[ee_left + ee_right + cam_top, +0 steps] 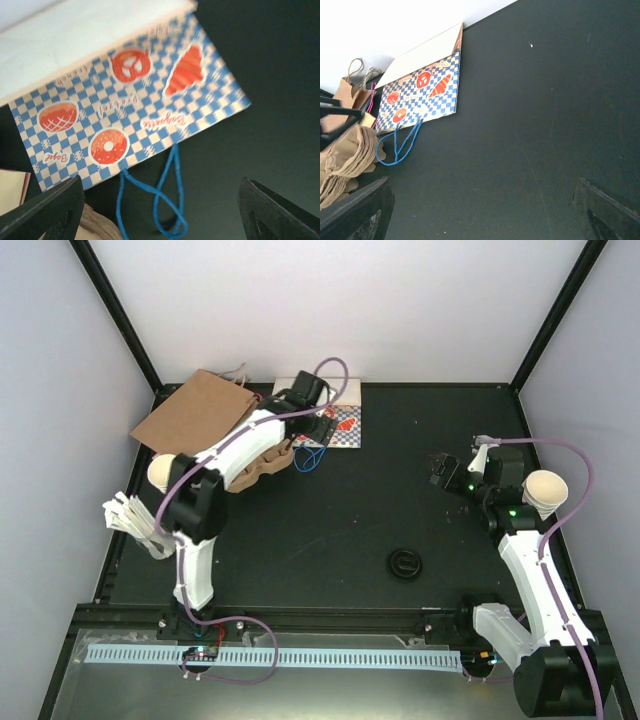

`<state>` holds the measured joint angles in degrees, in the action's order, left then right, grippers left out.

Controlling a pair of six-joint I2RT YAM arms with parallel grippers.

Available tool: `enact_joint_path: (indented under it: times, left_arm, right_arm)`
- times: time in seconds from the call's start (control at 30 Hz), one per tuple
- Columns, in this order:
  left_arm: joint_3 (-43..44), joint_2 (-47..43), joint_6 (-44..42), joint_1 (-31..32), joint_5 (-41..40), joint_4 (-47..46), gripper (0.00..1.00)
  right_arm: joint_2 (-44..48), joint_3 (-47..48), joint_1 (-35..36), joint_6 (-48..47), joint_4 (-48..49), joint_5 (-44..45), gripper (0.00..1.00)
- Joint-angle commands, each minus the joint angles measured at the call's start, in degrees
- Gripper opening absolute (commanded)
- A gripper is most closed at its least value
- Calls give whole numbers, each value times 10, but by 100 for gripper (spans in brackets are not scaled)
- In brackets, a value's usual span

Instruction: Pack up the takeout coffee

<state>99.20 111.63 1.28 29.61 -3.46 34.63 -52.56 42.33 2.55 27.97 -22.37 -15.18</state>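
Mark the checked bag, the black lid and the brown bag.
checked bag [135,115]: left wrist view, middle of its printed face.
black lid [405,563]: top view, centre of the disc.
brown bag [195,410]: top view, middle of its flat side.

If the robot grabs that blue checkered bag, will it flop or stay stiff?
Probably floppy: the checkered bag lies flat, so it looks like thin paper. Likely light too. Its blue string handles curl loosely, so they'd bend easily.

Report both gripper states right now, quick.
Left gripper: open, holding nothing, over the checked bag.
Right gripper: open, holding nothing, above the table.
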Motion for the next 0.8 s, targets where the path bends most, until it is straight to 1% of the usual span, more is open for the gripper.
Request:
enact_joint_path:
  times: [0.0, 0.1, 0.23, 0.43, 0.53, 0.57, 0.67, 0.77]
  left_arm:
    - [82, 88, -112, 40, -123, 155, 86]
    - [85, 109, -149, 60, -131, 164, 85]
    - [89, 128, -153, 65, -113, 183, 82]
    - [90, 153, -154, 67, -169, 207, 82]
    - [95, 153, -121, 65, -192, 204, 82]
    - [96, 150, -106, 63, -187, 202, 83]
    - [95, 141, -52, 54, -143, 191, 82]
    - [91, 141, -11, 45, -94, 178, 77]
  right_arm:
    - [2, 6, 2, -15, 0, -15, 100]
    - [3, 4, 2, -17, 4, -19, 100]
    - [0, 5, 2, -21, 7, -24, 100]
    - [-1, 3, 2, -22, 15, -34, 100]
    - [-2, 3, 2, -18, 21, -41, 100]
    - [-3, 3, 1, -18, 21, -42, 100]
    - [-4, 4, 2, -17, 22, -43, 100]
    - [-3, 2, 2, -15, 24, -46, 100]
